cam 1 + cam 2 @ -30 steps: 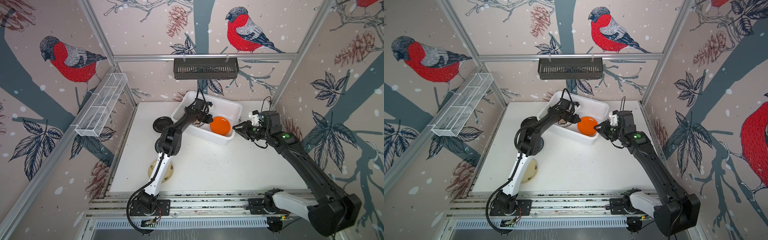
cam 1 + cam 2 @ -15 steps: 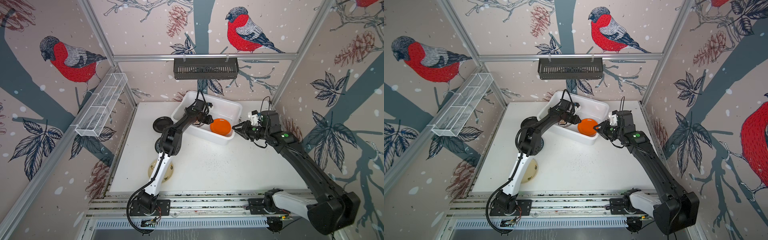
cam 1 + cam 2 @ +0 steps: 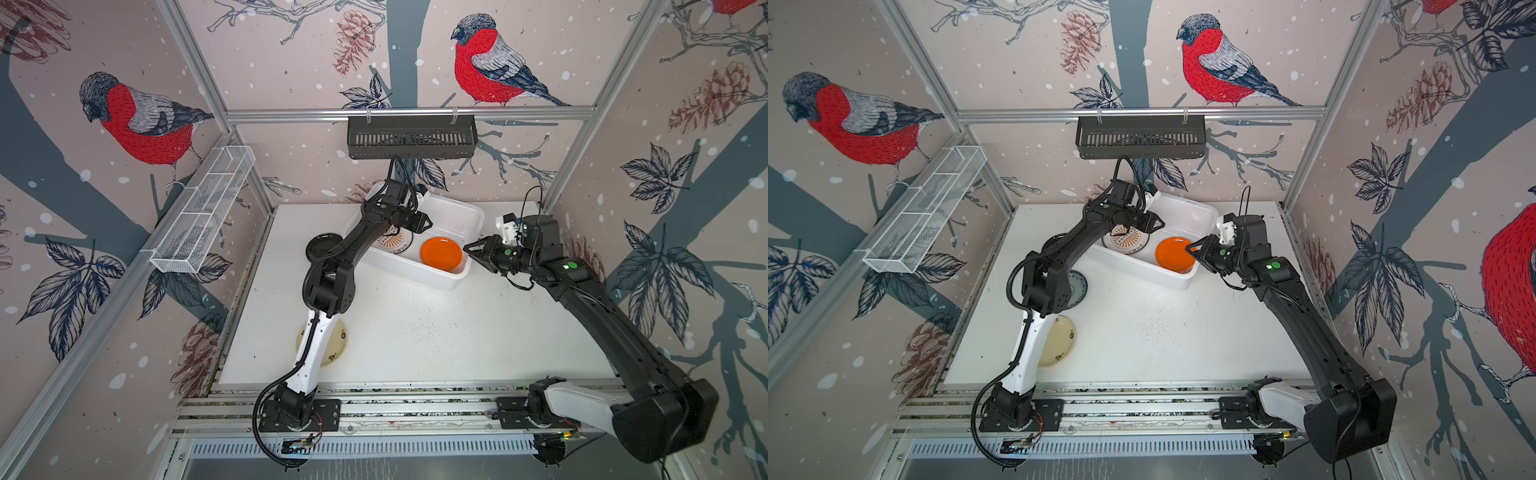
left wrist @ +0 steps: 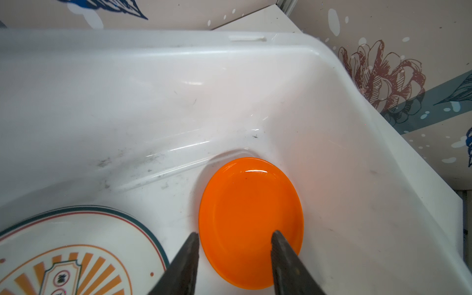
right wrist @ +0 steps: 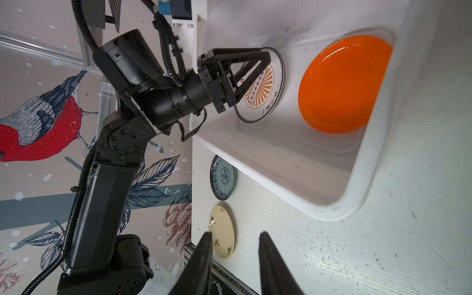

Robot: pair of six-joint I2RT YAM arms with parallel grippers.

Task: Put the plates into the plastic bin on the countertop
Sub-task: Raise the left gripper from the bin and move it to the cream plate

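My left claw (image 3: 420, 223) hangs over the plastic bin (image 3: 415, 272), jaws moderately apart with nothing between them. In the left wrist view its tips frame the near edge of the plain orange plate (image 4: 251, 222), which lies flat on the bin's floor beside the sunburst plate (image 4: 76, 255). My right claw (image 3: 469, 251) sits just outside the bin's right end, jaws narrowly apart and also empty. The next move, I judge, turns on this: every plate outside the bin lies left of it in both top views. The black plate (image 3: 322, 245) is just beside the bin's left corner, and the teal-patterned plate (image 3: 1079, 286) is lower down by the elbow of my left arm (image 3: 1044, 286). The cream plate (image 3: 1061, 340) is lower again, near the left edge of the counter (image 3: 415, 332). All lie left of and below my left claw in the frame, so that arm is far nearer; the right claw is well apart from them, with the bin between. Round and flat, they offer no long axis, only a rim. My left arm covers part of each, and in a top view it hides the teal one altogether. I count five plates; whether another lies under the sunburst plate I cannot tell.
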